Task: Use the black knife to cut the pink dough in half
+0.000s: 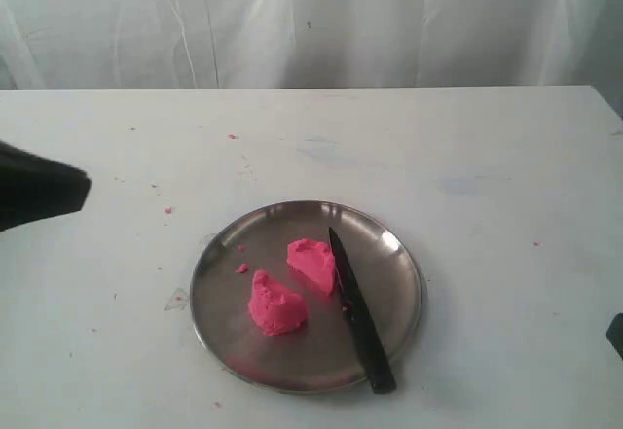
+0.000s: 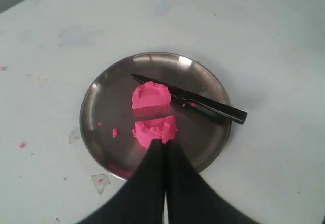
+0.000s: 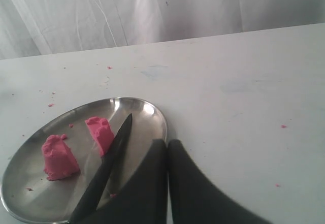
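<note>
Two chunks of pink dough (image 1: 292, 283) sit on the plate (image 1: 393, 298), apart from each other with bare steel between them. On my exterior view one chunk lies near the plate's centre, toward 12 o'clock; the other sits lower, toward 8 o'clock. Both look wedge-shaped with rough tops.

I see the knife (image 1: 357, 306) lying flat on the plate, its tip pointing toward 11 o'clock and its handle running out over the rim at about 5 o'clock. Its blade lies just beside the upper chunk, on that chunk's 3 o'clock side; I cannot tell whether they touch. Nothing holds the knife.

My left end effector (image 2: 164, 145) has its two black fingers pressed together, closed on nothing, hanging above the plate's near rim just short of the nearer chunk in its wrist view. On the exterior view only a dark, blurred piece of the left arm (image 1: 39, 194) shows at the 9 o'clock edge, well apart from the plate.

My right end effector (image 3: 166, 145) is likewise closed and empty, fingers side by side, near the plate's rim and beside the knife's handle end in its wrist view.

Several pink crumbs (image 1: 241, 268) lie on the plate near the chunks, and more specks are scattered on the white table (image 1: 487, 176). White curtain (image 1: 311, 20) hangs behind the table.
</note>
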Controlling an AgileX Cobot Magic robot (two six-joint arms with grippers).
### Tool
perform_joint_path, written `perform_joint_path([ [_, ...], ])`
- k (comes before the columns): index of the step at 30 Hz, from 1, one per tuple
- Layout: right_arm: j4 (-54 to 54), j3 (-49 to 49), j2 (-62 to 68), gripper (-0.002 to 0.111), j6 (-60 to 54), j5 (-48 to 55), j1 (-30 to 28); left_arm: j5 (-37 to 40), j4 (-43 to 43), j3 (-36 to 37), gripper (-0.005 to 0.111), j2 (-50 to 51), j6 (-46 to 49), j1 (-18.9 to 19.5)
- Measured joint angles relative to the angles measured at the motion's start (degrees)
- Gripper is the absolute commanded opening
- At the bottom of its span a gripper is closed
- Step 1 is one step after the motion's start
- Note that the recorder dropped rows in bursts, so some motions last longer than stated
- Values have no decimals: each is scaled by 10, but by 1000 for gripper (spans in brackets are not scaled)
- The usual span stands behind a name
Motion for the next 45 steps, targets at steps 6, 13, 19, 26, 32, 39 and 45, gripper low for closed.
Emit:
perform_joint_path([
  [6, 2, 0, 0, 0, 0, 0, 0, -50, -3, 169, 0, -231, -17, 13],
  [13, 2, 0, 0, 0, 0, 0, 0, -196, 15, 292, 0, -309, -110, 18],
  [19, 2, 0, 0, 0, 0, 0, 0, -310, 195, 376, 0, -339, -325, 18],
  [26, 2, 0, 0, 0, 0, 0, 0, -396, 240, 444, 0, -379, -388, 18],
  [32, 2, 0, 0, 0, 0, 0, 0, -321, 241, 444, 0, -413, -390, 18],
  [39, 2, 0, 0, 0, 0, 0, 0, -304, 241, 445, 0, -420, -390, 18],
  [45, 2, 0, 0, 0, 0, 0, 0, -304, 241, 445, 0, -420, -390, 19],
])
